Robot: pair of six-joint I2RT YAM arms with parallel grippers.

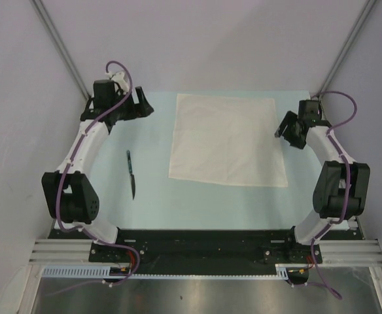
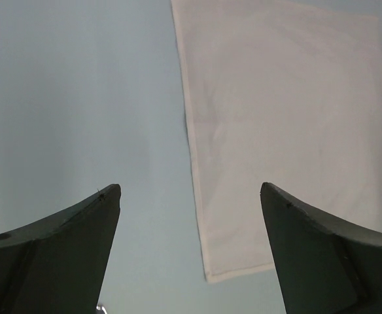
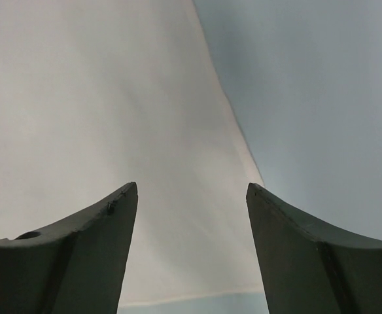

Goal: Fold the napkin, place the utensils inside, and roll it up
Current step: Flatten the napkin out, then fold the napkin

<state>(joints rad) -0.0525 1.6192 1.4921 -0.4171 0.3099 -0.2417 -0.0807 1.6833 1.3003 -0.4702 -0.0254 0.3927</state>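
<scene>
The white napkin (image 1: 227, 139) lies flat and unfolded in the middle of the pale blue table. The dark knife (image 1: 131, 173) lies on the table to its left, apart from it. My left gripper (image 1: 145, 104) is open and empty, beside the napkin's far left corner; the near left corner (image 2: 243, 255) shows between its fingers. My right gripper (image 1: 284, 127) is open and empty at the napkin's right edge; the napkin (image 3: 112, 118) fills most of its view. A bit of the knife shows in the left wrist view.
The pale blue table (image 1: 152, 203) ends at a black rail (image 1: 204, 245) in front, where the arm bases stand. Grey walls with metal posts (image 1: 60, 46) close in the back and sides.
</scene>
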